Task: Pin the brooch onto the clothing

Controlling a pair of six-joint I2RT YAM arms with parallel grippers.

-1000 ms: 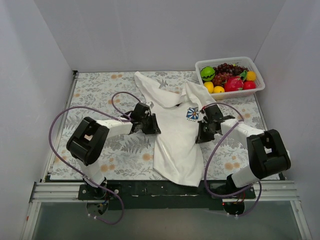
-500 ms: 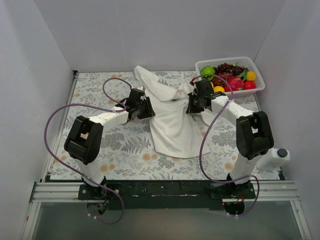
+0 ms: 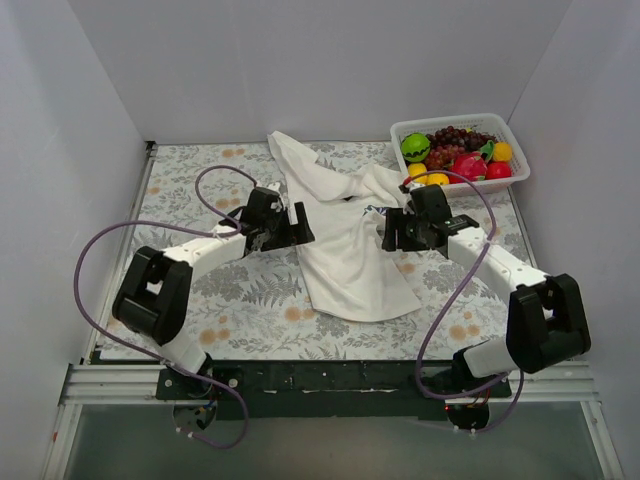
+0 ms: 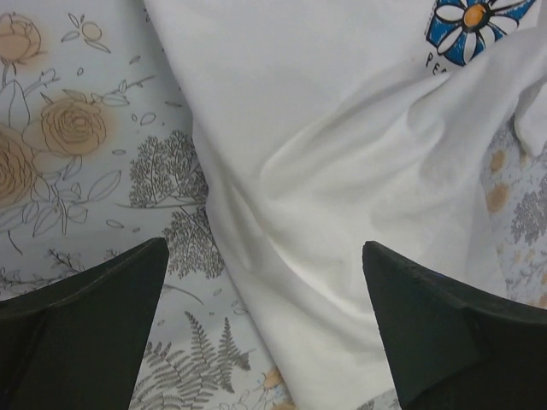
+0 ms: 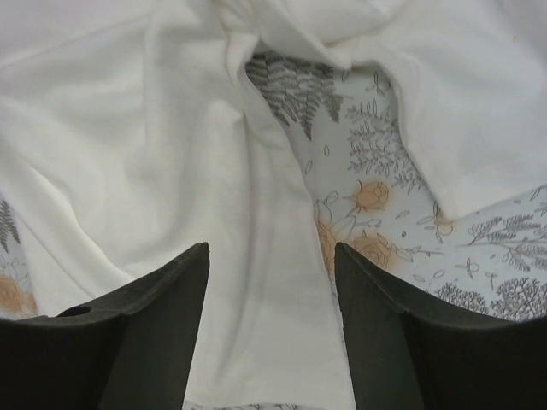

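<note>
I'm seeing the T-shirt (image 3: pixel 350 265) lying mid-mat (image 3: pixel 200 180), with the fruit basket (image 3: pixel 470 188) sitting beyond it, far right.

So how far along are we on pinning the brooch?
Nothing looks pinned. The T-shirt lies rumpled on the mat, its daisy print only partly showing. In hand: the left gripper and right gripper hover open over its folds, holding nothing. Left: flatten the T-shirt, find the brooch, which no view shows, and pin it.
</note>
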